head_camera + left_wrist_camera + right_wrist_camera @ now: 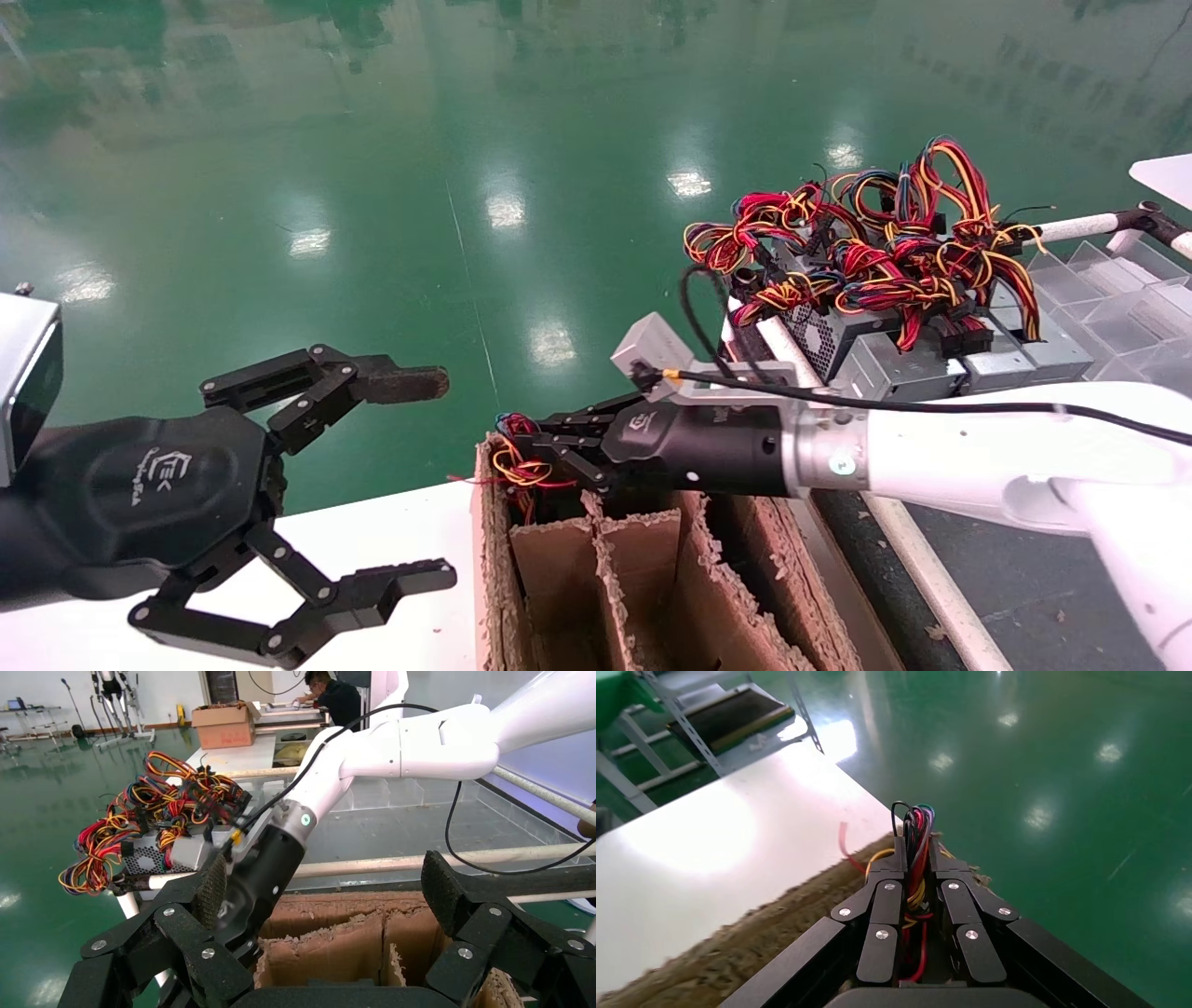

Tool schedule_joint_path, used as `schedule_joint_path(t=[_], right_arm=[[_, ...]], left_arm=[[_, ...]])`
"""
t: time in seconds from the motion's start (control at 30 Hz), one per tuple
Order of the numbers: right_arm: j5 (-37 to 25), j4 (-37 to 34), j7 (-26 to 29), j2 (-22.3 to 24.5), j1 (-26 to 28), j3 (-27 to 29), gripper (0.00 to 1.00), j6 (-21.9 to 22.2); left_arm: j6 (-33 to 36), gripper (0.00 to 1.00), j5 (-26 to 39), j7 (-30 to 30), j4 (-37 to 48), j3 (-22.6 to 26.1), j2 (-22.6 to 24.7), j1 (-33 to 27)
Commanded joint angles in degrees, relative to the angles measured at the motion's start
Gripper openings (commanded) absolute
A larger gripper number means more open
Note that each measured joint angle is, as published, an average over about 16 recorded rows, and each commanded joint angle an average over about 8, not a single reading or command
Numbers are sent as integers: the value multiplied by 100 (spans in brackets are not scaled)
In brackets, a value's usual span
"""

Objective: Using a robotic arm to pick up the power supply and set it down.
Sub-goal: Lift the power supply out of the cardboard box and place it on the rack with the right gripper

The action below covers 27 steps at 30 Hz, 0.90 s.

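Observation:
My right gripper [523, 458] [917, 848], on the white robotic arm [941, 457] [422, 741], reaches over the far left corner of a torn cardboard box [652, 568]. It is shut on a bundle of red, yellow and black wires [916, 881] [510, 464] belonging to the power supply. The supply's grey body is hidden, down in the box's corner compartment. My left gripper [424, 480] [325, 888] hangs open over the white table [391, 540], left of the box and holding nothing.
Several more grey power supplies [885, 368] [162, 853] with tangled wires lie on a rack at the right, behind the box. Clear plastic bins [1117, 298] stand beyond them. The box has cardboard dividers [337, 945]. Green floor lies beyond the table edge.

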Motion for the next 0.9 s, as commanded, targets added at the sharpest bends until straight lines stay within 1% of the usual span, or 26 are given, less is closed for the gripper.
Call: schedule_joint_path(t=[0.03,0.27,0.63,0.77,0.9], right_arm=[[96,45,-4,60,-12,54,0,-82],[580,656,169,635,-153,400,0,-295],[1526,1581,493,1663,-300,1206,0,-301],[1894,1738,543,1998,-332,1463,0,-516],[2155,1754,588,2314,-304,1617,0,-882]], left_arm=[[0,100,0,0,0,0,0,0],[0,100,0,0,0,0,0,0],[0,100,0,0,0,1,0,0],[0,100,0,0,0,1,0,0],[0,100,-1,0,0,1,0,0]])
